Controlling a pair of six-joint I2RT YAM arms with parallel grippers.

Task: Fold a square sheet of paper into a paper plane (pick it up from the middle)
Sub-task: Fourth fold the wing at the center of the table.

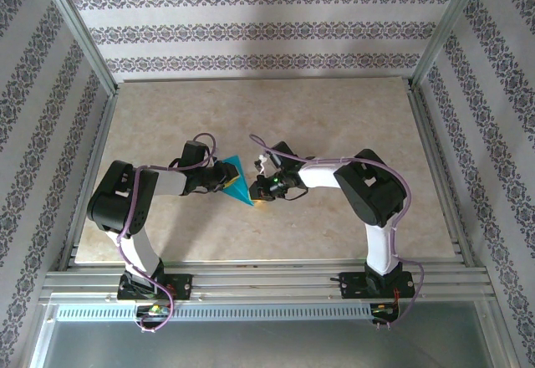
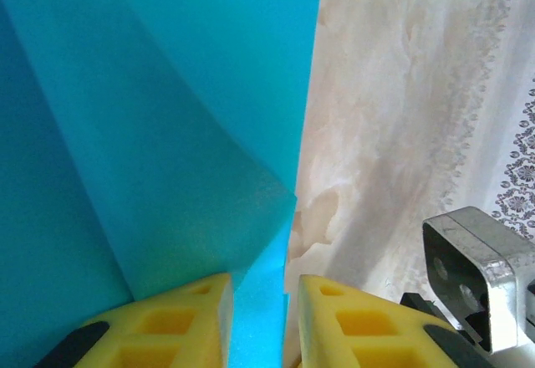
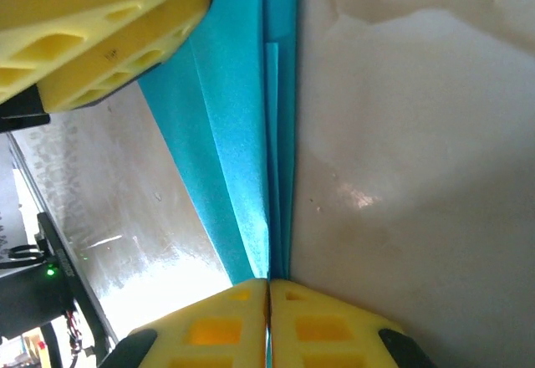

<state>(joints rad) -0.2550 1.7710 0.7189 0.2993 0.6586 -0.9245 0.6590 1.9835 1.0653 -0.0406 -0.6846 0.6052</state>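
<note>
**A:** Over the middle of the counter, between both arms: teal sheet of paper, folded into a pointed wedge.
**B:** Grippers?
**A:** Right gripper is clenched flat on the folded edge, fingertips pressed together. Left gripper has its jaws apart around the opposite edge, with a sliver of gap beside the paper. Released.

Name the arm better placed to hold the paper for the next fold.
Right, probably: the right hand is shut on the folded edge of the paper, while the left hand stands open around it.
</note>
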